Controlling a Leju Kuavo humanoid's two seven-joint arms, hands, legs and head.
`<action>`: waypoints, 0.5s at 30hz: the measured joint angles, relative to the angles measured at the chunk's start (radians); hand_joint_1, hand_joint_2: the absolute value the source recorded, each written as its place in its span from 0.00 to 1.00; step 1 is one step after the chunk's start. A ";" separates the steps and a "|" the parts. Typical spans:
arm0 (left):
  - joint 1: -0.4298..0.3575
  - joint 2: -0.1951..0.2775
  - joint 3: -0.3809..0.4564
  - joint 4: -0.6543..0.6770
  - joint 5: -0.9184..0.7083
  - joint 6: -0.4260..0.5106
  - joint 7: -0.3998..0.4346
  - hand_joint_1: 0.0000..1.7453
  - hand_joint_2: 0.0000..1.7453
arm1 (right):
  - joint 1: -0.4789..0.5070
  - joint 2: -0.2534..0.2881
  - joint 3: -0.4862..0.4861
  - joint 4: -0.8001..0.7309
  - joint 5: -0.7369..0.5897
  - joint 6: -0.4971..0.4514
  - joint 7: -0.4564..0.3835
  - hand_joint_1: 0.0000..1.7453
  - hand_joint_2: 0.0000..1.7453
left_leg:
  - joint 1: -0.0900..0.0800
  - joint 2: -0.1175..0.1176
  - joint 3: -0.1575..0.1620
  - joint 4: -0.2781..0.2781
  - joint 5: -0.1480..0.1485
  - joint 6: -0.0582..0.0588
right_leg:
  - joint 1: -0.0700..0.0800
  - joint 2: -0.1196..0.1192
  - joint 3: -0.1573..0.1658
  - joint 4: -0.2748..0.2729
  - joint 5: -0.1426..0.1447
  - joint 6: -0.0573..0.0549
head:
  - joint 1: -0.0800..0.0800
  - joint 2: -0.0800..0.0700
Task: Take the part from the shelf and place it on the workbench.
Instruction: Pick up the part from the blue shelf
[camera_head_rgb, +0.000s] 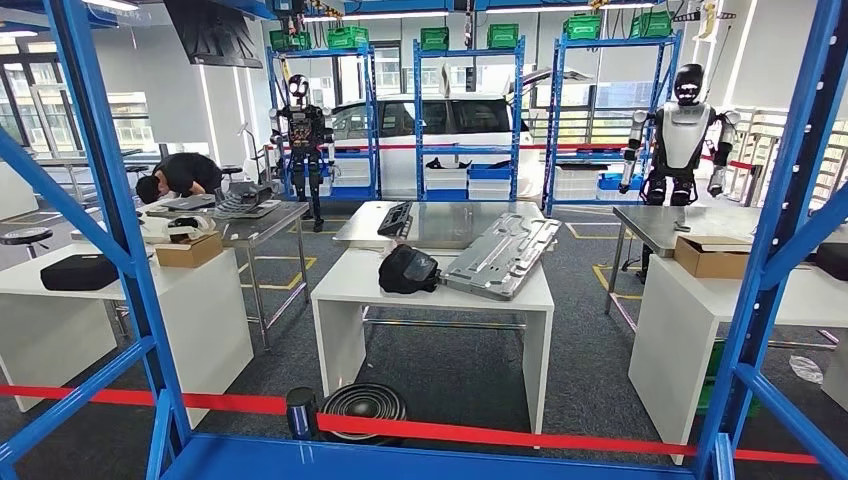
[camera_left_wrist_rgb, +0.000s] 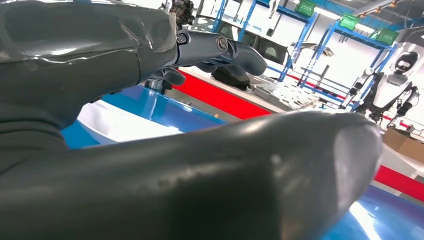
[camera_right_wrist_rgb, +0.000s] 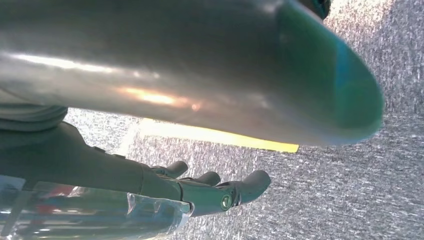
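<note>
The part (camera_head_rgb: 501, 254), a long ribbed grey metal panel, lies flat on the white tabletop (camera_head_rgb: 345, 284), touching a black helmet-shaped object (camera_head_rgb: 408, 270). No legible writing is visible. The left robot hand (camera_left_wrist_rgb: 150, 65) is empty, fingers extended above the glossy blue shelf (camera_left_wrist_rgb: 150, 107). The right robot hand (camera_right_wrist_rgb: 165, 185) is empty, fingers slightly curled and apart, over speckled grey carpet (camera_right_wrist_rgb: 350, 190).

I see the part (camera_head_rgb: 500, 253), upper middle of the head frame, as bare silver metal, ribbed and dully shiny. It lies on a smooth, matt white bench (camera_head_rgb: 350, 283). My shelf (camera_head_rgb: 430, 463) along the bottom edge looks like glossy blue-painted metal. The left hand (camera_left_wrist_rgb: 210, 47) looks like smooth dark grey plastic with a soft sheen; the floor (camera_right_wrist_rgb: 350, 200) is rough grey carpet.
</note>
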 joint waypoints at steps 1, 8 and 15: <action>-0.002 0.000 -0.001 0.000 0.000 0.000 0.000 0.00 0.00 | 0.000 0.000 -0.001 0.000 0.000 0.000 0.000 0.00 0.00 | 0.002 0.001 0.007 -0.011 0.006 0.004 | 0.001 -0.002 -0.010 0.022 -0.012 0.000 | 0.001 0.000; -0.003 -0.004 -0.013 0.002 0.002 -0.003 -0.001 0.00 0.00 | 0.001 -0.002 -0.003 0.008 0.000 0.000 0.000 0.00 0.00 | 0.000 -0.002 0.011 -0.014 0.010 0.008 | -0.004 -0.005 -0.096 0.186 -0.058 0.018 | 0.007 0.000; -0.004 -0.004 -0.017 0.002 0.019 -0.016 -0.007 0.00 0.00 | 0.000 -0.002 -0.005 0.010 0.000 0.000 -0.001 0.00 0.00 | 0.001 -0.004 -0.008 0.030 -0.017 -0.022 | -0.005 -0.005 -0.007 0.009 0.004 -0.006 | 0.005 0.000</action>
